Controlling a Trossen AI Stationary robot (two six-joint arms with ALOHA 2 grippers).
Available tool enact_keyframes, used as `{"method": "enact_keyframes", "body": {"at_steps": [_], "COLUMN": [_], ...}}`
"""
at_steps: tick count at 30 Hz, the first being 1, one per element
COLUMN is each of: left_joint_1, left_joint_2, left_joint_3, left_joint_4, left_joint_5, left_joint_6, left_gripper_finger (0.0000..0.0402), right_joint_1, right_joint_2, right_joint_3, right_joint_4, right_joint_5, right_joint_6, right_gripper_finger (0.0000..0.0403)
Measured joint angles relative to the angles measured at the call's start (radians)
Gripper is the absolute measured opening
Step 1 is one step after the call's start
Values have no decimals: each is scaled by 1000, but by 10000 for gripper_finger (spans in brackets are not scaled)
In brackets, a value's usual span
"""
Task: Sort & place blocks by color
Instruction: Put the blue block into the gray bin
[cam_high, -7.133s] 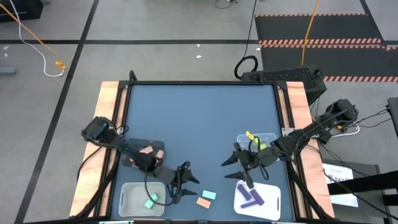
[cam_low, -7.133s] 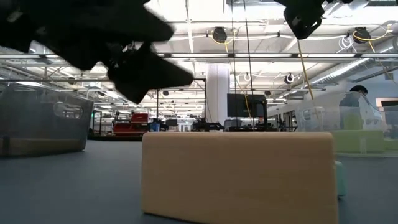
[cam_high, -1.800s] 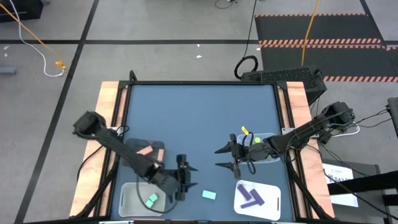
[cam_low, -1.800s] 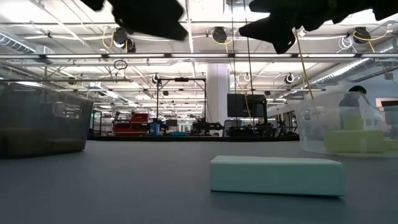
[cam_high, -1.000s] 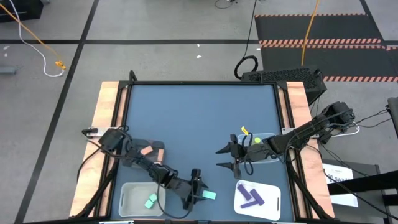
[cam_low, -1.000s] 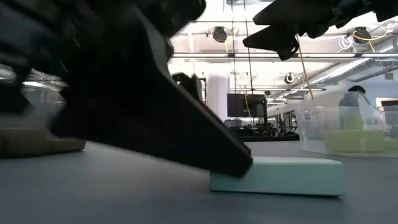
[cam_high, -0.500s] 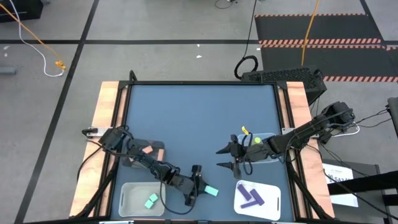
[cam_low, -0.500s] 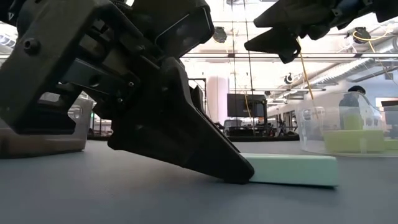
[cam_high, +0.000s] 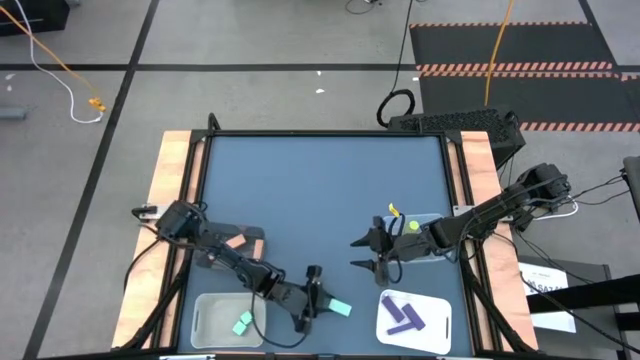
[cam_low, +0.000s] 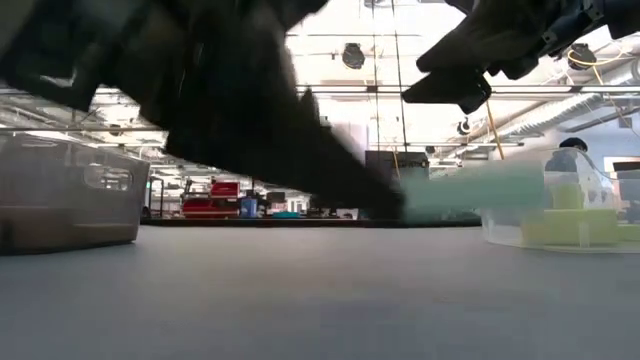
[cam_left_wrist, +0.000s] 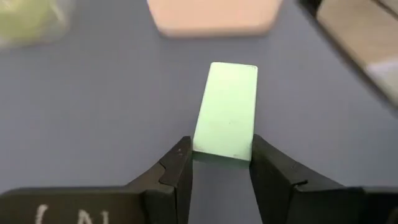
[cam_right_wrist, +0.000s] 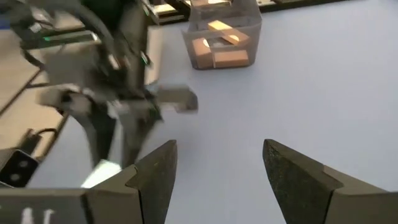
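Note:
A mint-green bar block (cam_left_wrist: 225, 109) sits between the fingers of my left gripper (cam_left_wrist: 221, 158), which is shut on it near the table's near edge (cam_high: 324, 303). In the low view the block (cam_low: 455, 190) hangs above the tabletop. My right gripper (cam_high: 362, 255) hovers open and empty right of centre, beside the clear bin of yellow-green blocks (cam_high: 415, 228); its fingers stand wide apart in the right wrist view (cam_right_wrist: 217, 165). My left gripper pinches the bar's two long sides at its near end (cam_left_wrist: 219, 148) between its two fingertips. The fingers come slanting down from the table's left and lie along the bar, which sticks out ahead of them. The bar is lifted clear of the table, roughly level.
A white tray (cam_high: 212, 318) with two mint blocks (cam_high: 241, 322) stands at the near left. A clear bin with salmon blocks (cam_high: 238, 240) is behind it. A white tray with purple blocks (cam_high: 408, 317) stands at the near right. The table's far half is bare blue mat (cam_high: 320, 180).
My left gripper has taken hold of the mint bar, which lay flat on the table a second ago, and raised it clear of the tabletop. The bar's free end has swung slightly toward the near edge. My right gripper has moved sideways and lower.

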Motion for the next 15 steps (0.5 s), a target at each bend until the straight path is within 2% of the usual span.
{"method": "enact_keyframes", "body": {"at_steps": [3, 6, 11, 15], "left_joint_1": [-5, -6, -2, 9], "left_joint_2": [-58, -122, -263, -365], "left_joint_3": [1, 1, 2, 2], "left_joint_4": [-60, -177, -370, -397], "left_joint_5": [-80, -218, -547, -848], "left_joint_6": [4, -17, -66, -66], "left_gripper_finger": [122, 122, 123, 124], "right_joint_1": [0, -1, -1, -1], "right_joint_2": [0, 0, 0, 0], "right_joint_3": [0, 0, 0, 0], "right_joint_4": [-31, -61, -79, -73], "right_joint_5": [31, 80, 105, 105], "right_joint_6": [11, 40, 74, 75], "right_gripper_finger": [228, 228, 228, 228]}}
